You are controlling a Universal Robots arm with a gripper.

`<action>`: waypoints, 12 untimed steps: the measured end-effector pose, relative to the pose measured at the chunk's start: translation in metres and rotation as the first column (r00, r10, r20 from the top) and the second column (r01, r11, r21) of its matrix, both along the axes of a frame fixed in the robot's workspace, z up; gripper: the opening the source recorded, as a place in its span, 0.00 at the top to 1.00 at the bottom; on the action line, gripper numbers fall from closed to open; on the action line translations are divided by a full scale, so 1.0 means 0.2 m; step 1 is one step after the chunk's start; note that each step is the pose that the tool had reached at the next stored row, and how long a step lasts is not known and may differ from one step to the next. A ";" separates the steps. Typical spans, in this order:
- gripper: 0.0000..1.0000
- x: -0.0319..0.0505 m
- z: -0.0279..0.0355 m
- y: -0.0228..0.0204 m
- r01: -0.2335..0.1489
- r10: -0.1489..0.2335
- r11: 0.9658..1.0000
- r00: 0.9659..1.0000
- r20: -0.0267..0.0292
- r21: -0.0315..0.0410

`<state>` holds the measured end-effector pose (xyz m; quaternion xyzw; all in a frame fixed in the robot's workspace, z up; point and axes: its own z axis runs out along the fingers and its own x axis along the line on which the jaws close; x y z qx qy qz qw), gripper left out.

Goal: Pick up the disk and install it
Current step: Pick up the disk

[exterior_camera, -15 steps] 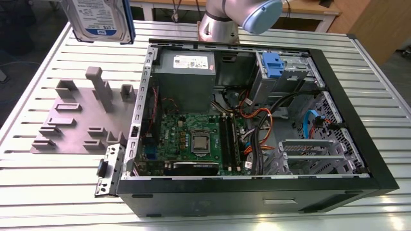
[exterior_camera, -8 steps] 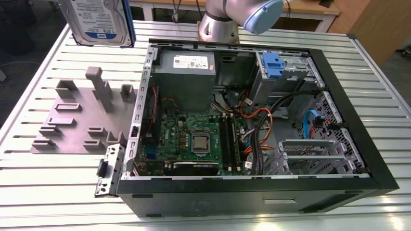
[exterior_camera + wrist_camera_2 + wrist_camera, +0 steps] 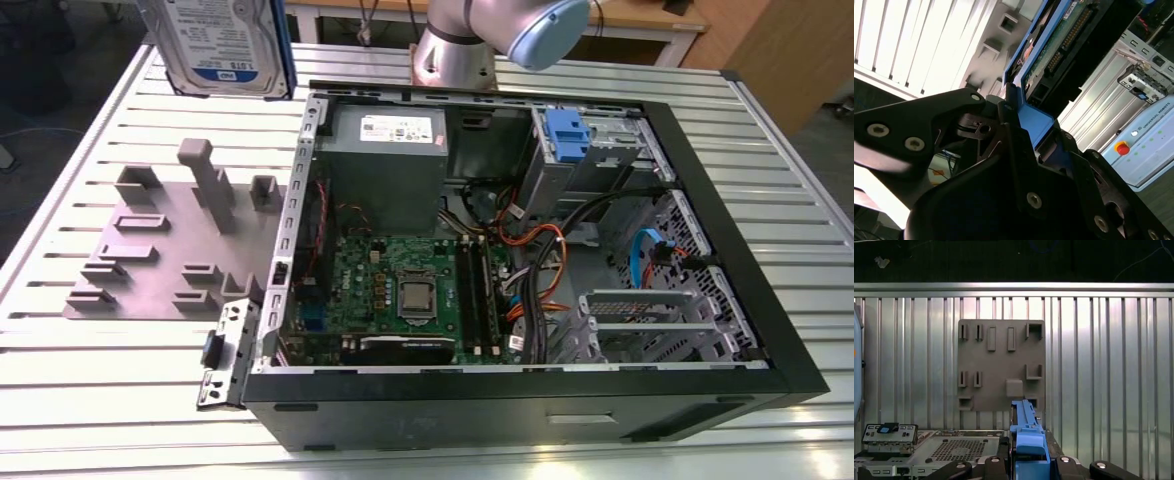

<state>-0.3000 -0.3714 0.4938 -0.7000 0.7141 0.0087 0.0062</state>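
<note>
Now holding the disk point(image 3: 220, 40) up in the air, well off the table point(image 3: 80, 360). Pinching it with the gripper point(image 3: 1036, 127), by two black fingers point(image 3: 1008, 134) pressed tight on the blue plastic frame point(image 3: 1028, 437) at one end. Sticks straight out from the gripper. Shows its label side in the exterior view and its green circuit side in the second wrist view. Far under the gripper: the grey holder plate point(image 3: 1001, 365) with its slots. Next to that plate, and also lower than the gripper: the open computer case point(image 3: 467, 410). Not yet put inside the case.

Probably hard and stiff, like a small metal brick, so no bending or squashing. Probably a bit heavy for its size, so needs a firm pinch. Smooth metal sides, maybe slippery. Better to hold by the blue frame, as now, for the safer grip. Careful with that thin frame, though: could bend or snap if squeezed too hard. Best to keep off the green board and the pins at the end, both easy to hurt. No bumps or drops either; likely delicate inside.
</note>
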 end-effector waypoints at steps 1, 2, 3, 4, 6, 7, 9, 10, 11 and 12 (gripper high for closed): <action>0.64 0.006 0.000 0.000 0.000 0.000 1.000 1.000 0.000 0.000; 0.64 0.011 0.000 0.000 0.000 0.000 1.000 1.000 0.000 0.000; 0.64 0.016 0.000 0.000 0.000 0.000 1.000 1.000 0.000 0.000; 0.64 0.021 0.000 0.000 0.000 0.000 1.000 1.000 0.000 0.000; 0.64 0.027 0.000 0.000 0.000 0.000 1.000 1.000 0.000 0.000; 0.64 0.027 0.000 -0.001 0.000 0.000 1.000 1.000 0.000 0.000; 0.64 0.028 0.000 -0.007 0.000 0.000 1.000 1.000 0.000 0.000; 0.64 0.028 0.000 -0.013 0.000 0.000 1.000 1.000 0.000 0.000; 0.64 0.028 0.000 -0.020 0.000 0.000 1.000 1.000 0.000 0.000; 0.64 0.028 0.000 -0.029 0.000 0.000 1.000 1.000 0.000 0.000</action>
